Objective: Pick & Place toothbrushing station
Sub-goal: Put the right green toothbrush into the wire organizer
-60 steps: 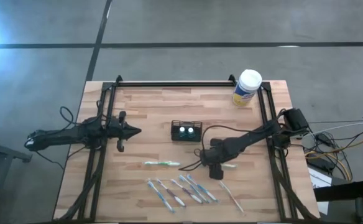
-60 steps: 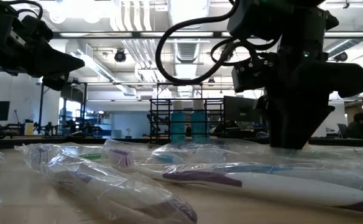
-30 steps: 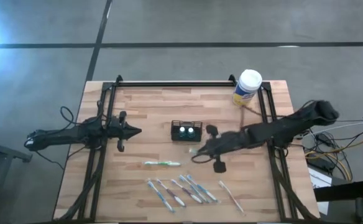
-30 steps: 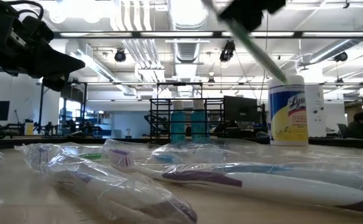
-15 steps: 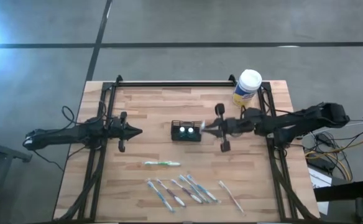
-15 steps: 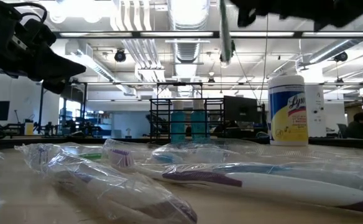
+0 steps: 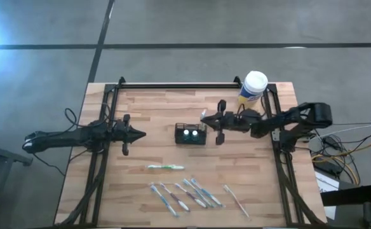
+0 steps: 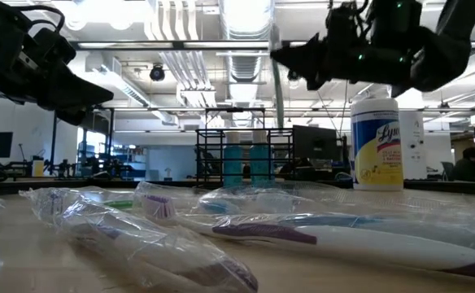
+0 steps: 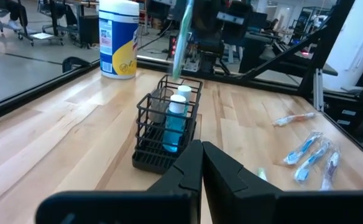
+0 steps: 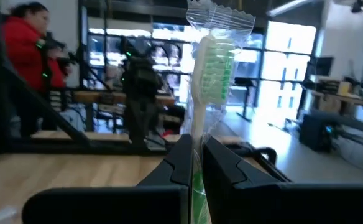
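Green-bristled wrapped toothbrush (image 10: 210, 74) is clamped upright in the right gripper (image 7: 206, 118) jaws, above the black mesh basket (image 7: 190, 135) mid-bench; left gripper (image 7: 140, 134) jaws closed, well apart

Green toothbrush (image 9: 180, 38) hangs upright above the black basket (image 9: 166, 127)

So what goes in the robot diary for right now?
right gripper: holds wrapped toothbrush above basket | left gripper: waiting, shut | toothbrushes: on table
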Robot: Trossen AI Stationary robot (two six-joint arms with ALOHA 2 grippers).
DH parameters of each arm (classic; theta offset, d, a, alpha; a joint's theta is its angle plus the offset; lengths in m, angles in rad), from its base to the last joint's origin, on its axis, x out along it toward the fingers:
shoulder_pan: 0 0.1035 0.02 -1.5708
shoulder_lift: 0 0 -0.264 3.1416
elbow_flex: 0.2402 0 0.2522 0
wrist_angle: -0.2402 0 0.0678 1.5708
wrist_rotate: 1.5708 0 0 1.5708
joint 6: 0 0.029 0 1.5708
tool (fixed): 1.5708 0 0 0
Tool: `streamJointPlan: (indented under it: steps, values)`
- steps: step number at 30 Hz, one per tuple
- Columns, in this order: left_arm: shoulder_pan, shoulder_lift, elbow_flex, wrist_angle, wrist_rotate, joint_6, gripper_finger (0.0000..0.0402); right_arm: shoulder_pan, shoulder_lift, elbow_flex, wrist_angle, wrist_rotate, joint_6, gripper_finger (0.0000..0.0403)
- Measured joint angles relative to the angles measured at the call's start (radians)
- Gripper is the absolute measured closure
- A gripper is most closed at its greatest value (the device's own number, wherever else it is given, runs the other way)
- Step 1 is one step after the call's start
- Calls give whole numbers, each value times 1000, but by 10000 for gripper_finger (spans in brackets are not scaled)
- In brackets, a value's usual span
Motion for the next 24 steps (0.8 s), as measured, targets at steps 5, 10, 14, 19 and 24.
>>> streamJointPlan:
  steps: [5,10,14,19,24]
  values:
    - [0,1,0,0,-3,0,390,0,70,0,50,55,2,390]
    - [0,1,0,0,-3,2,390,1,102,0,58,80,2,390]
    - [0,1,0,0,-4,3,390,5,111,-1,53,101,2,390]
    - [0,1,0,0,-4,4,390,11,112,-6,48,105,-1,390]
    - [0,1,0,0,-5,5,390,30,132,-16,47,105,-16,390]
